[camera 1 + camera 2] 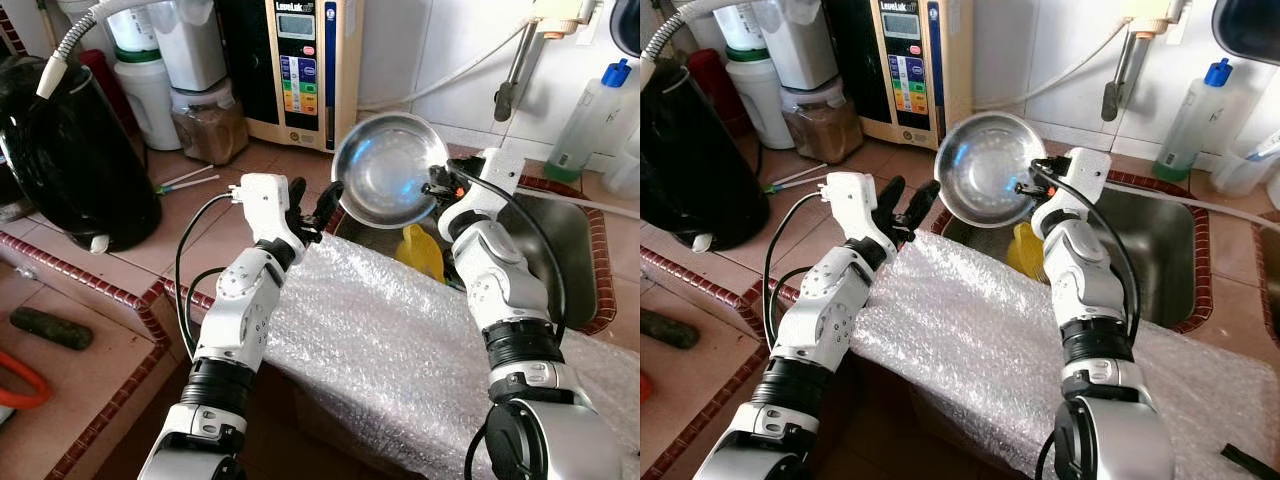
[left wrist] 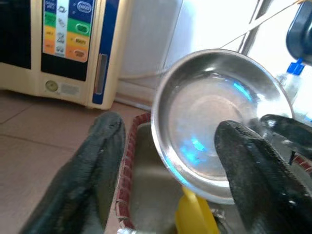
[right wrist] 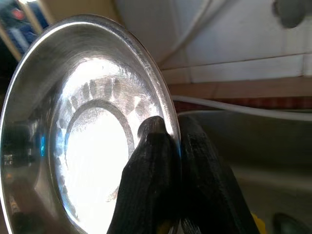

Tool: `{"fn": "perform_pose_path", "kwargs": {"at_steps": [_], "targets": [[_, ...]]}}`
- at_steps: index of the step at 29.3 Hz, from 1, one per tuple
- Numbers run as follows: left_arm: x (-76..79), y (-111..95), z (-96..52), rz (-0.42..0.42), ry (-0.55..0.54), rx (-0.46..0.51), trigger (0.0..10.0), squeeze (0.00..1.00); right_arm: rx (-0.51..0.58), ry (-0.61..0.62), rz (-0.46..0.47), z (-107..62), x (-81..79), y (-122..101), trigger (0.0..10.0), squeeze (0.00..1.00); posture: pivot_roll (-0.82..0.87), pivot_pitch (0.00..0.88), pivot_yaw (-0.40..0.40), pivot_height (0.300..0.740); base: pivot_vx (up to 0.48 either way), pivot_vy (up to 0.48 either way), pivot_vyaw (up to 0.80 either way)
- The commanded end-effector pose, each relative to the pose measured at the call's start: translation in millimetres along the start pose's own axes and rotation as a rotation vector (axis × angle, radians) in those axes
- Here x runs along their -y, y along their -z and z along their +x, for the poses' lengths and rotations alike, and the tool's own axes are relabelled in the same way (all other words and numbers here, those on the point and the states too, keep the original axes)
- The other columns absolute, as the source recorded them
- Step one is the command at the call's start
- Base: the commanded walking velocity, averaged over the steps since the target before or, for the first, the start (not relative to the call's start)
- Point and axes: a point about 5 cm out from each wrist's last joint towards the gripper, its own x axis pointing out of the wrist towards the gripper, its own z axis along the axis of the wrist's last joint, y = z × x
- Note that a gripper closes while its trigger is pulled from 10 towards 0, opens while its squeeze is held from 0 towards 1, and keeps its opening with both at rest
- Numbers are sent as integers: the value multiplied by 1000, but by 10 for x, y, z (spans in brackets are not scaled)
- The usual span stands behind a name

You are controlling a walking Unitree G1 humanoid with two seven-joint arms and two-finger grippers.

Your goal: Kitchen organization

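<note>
A round steel bowl (image 1: 385, 168) is held up on edge above the far left corner of the sink (image 1: 570, 250). My right gripper (image 1: 438, 186) is shut on the bowl's rim (image 3: 168, 122), one finger inside and one outside. My left gripper (image 1: 310, 205) stands open just left of the bowl, its fingers (image 2: 87, 165) spread and not touching the bowl (image 2: 214, 131). A yellow object (image 1: 420, 250) lies in the sink below the bowl.
A bubble-wrapped slab (image 1: 400, 350) lies across the counter under both arms. A black kettle-like pot (image 1: 70, 150) sits at the left, a water ionizer (image 1: 300, 70) and jars (image 1: 205, 120) at the back, a bottle with a blue cap (image 1: 590, 115) right of the tap (image 1: 515, 70).
</note>
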Motion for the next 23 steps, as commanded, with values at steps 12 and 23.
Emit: {"fn": "perform_pose_path", "kwargs": {"at_steps": [12, 23], "targets": [[-16, 163, -86, 91, 25, -105, 10000, 1000, -28, 303, -440, -34, 470, 31, 0, 0, 35, 0, 42, 740, 0, 0, 0], [-1, 375, -160, 117, 56, -249, 10000, 1000, -189, 418, -543, -148, 740, 316, 0, 0, 35, 0, 43, 740, 0, 0, 0]]}}
